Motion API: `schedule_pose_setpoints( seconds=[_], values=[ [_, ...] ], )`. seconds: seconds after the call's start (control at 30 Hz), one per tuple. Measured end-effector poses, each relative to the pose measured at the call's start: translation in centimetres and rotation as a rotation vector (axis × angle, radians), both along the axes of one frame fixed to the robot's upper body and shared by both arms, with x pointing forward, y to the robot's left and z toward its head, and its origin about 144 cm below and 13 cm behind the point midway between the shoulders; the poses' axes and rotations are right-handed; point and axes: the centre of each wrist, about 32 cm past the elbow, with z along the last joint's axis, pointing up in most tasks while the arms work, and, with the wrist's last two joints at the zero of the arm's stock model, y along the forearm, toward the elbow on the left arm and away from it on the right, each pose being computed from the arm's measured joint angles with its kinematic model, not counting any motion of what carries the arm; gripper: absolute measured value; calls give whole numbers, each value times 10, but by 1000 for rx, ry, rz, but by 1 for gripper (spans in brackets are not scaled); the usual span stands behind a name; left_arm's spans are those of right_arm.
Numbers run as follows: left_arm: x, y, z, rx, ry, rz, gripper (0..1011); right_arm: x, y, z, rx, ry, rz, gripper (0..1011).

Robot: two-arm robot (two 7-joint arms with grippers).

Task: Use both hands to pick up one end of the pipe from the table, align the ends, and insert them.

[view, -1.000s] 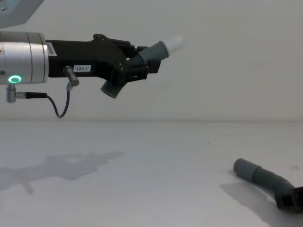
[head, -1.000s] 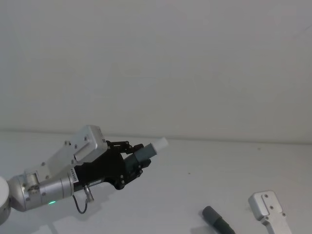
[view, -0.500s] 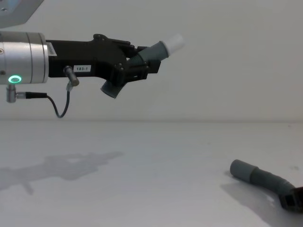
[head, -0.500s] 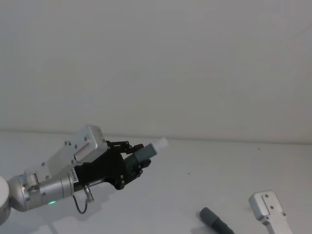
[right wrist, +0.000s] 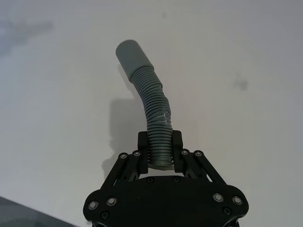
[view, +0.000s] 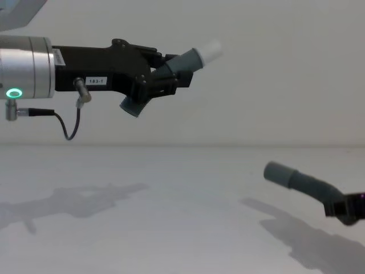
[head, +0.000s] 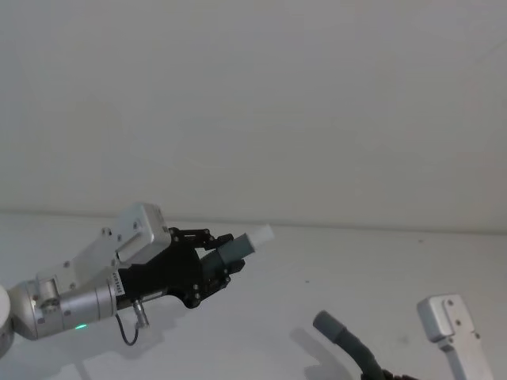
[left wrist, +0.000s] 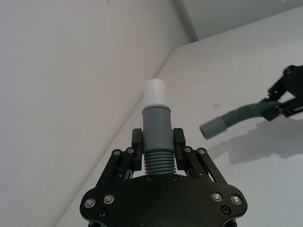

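Left gripper [view: 163, 80], upper left, clamps the short piece [view: 183, 61], white tip [view: 210, 50] offered up-right. Right gripper [view: 336, 206], lower right, grips the longer piece [view: 311, 185], cuff [view: 276, 170] above the table [view: 171, 245], ready for aligning.

**Two hose pieces held off the table, ends well apart**

The short grey corrugated hose piece [left wrist: 156, 163] is clamped in the left black jaw gripper [view: 165, 77], high above the plain white table [view: 171, 228]. Its white spigot tip [view: 210, 50] tilts up and rightward. The longer curved grey corrugated hose [right wrist: 155, 109] sits clamped in the right black jaw gripper [right wrist: 160, 149], low but clear of the table. Its smooth wide grey cuff [view: 278, 171] faces left.
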Motion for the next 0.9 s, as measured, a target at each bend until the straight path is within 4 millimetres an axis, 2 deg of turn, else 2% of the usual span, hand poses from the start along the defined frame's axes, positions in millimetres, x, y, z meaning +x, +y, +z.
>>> schedule_pose_setpoints(
  seconds=[0.43, 0.9],
  values=[
    [8, 14, 14, 49, -31, -122, 352, -8, -18, 11, 193, -147, 82, 255],
    [7, 33, 43, 135, -42, -220, 352, -11, -53, 15, 383, -312, 263, 255]
  ],
)
